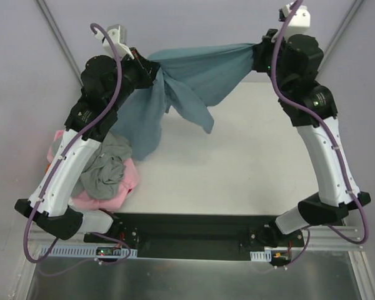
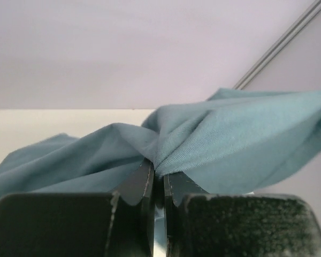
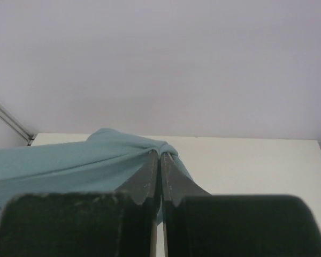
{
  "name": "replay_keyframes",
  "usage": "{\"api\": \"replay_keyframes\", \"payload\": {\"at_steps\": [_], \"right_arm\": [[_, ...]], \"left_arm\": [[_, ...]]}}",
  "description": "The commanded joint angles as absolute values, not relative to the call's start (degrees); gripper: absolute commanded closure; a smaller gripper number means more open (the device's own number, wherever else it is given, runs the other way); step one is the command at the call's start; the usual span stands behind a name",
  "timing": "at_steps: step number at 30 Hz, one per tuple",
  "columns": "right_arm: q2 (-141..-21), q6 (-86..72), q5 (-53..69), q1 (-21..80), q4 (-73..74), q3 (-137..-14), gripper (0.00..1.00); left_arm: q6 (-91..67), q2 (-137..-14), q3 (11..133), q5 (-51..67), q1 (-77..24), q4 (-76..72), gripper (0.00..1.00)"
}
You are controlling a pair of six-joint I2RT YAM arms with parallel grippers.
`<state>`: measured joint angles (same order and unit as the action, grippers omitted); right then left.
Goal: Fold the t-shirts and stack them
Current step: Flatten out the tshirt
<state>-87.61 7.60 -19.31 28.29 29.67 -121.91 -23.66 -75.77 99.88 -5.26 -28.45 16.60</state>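
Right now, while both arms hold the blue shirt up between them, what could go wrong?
1. The left gripper and the right gripper each pinch only a small bunch of the blue shirt; pulling apart could slip it free.
2. The cloth hangs twisted near the left gripper, so it may land creased on the table.
3. Its hanging part looks close to the grey shirt and pink shirt and might drag them.

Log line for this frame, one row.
left gripper: shut on blue shirt | right gripper: same | shirt: strung between arms, sagging | grey shirt, pink shirt: heaped left
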Motion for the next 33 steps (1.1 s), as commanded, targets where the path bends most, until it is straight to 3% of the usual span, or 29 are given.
{"api": "replay_keyframes", "payload": {"at_steps": [1,13,20,25,27,29,30,33], "right_arm": [[-85.0,10.7,-25.4,27.5,29.9,-120.2,0.99],[-75.8,9.5,-30.6,27.4,33.5,-106.3,0.99],[-73.3,-4.9,-25.4,27.4,41.0,-86.7,0.99],[-74.4,-7.4,-33.1,25.0,44.2,-78.6,0.99],[-75.7,-7.7,-34.5,21.9,44.7,-78.7,0.99],[-77.0,-6.9,-34.3,19.2,43.6,-80.0,0.99],[-79.3,-6.4,-33.3,15.9,43.0,-81.0,0.99],[-85.1,-6.1,-25.5,9.8,41.6,-86.7,0.99]], "left_arm": [[-21.0,-78.0,103.5,-8.1,-27.8,16.5,1.0],[-24.7,-85.8,102.0,12.5,-25.3,16.5,1.0],[-27.3,-92.1,85.0,8.4,-25.8,16.4,1.0],[-26.1,-98.6,85.9,15.0,-25.8,16.4,1.0],[-25.9,-101.6,88.9,17.7,-25.8,16.5,0.79],[-26.4,-101.4,90.1,17.8,-25.8,16.6,0.38],[-26.4,-100.6,89.7,17.0,-25.8,17.2,0.02],[-27.0,-93.2,86.0,12.3,-25.8,19.5,0.01]]}}
